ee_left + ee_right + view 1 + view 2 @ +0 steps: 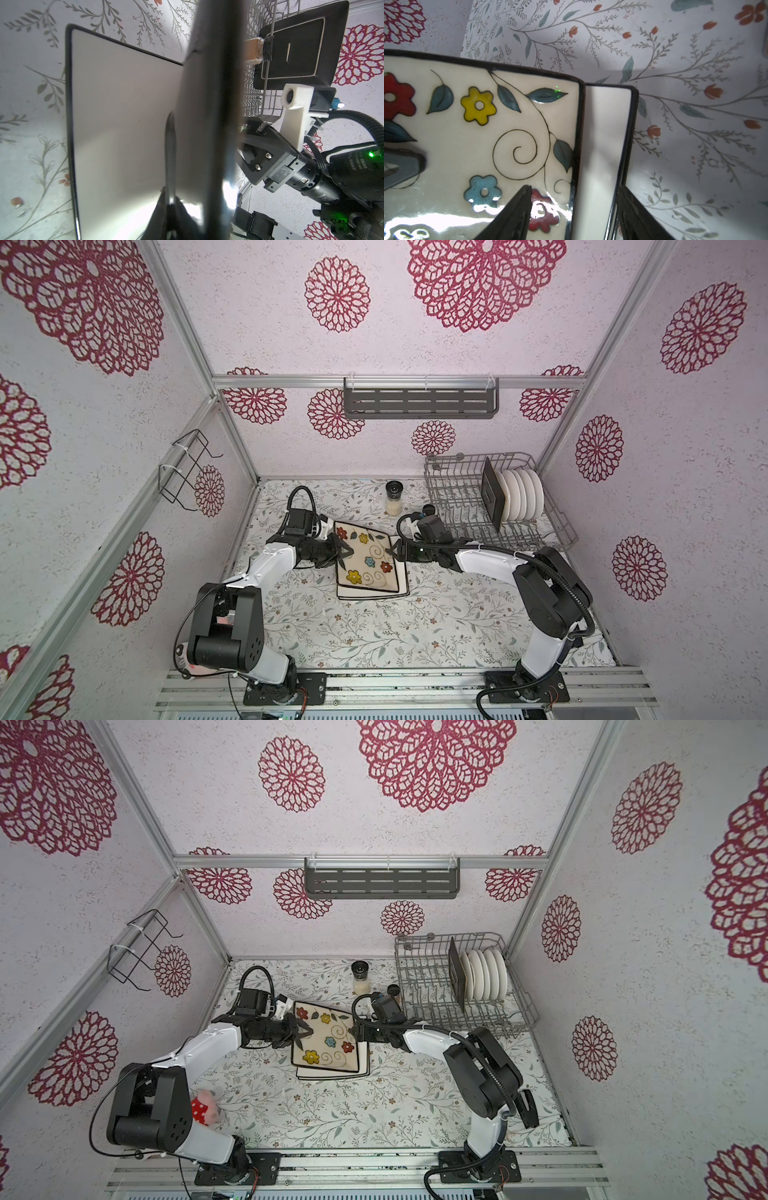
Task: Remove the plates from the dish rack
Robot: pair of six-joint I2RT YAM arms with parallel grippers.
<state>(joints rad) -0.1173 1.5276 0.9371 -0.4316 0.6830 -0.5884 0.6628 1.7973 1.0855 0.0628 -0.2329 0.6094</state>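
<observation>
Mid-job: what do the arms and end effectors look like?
The left arm and right arm: white shells, black joints and bases, black cables looping along each. The left end effector and right end effector: black, triangular fingers. White camera mount and green light at the right wrist.

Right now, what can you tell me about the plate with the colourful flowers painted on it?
The cream rounded-square plate looks like glossy glazed ceramic, with a dark rim and painted red, yellow and blue flowers, teal leaves and black swirls. It faces up, slightly tilted, over a plain cream dark-rimmed plate on the flowery table. The left gripper is shut on one edge; the right gripper, open, stands at the opposite edge.
</observation>
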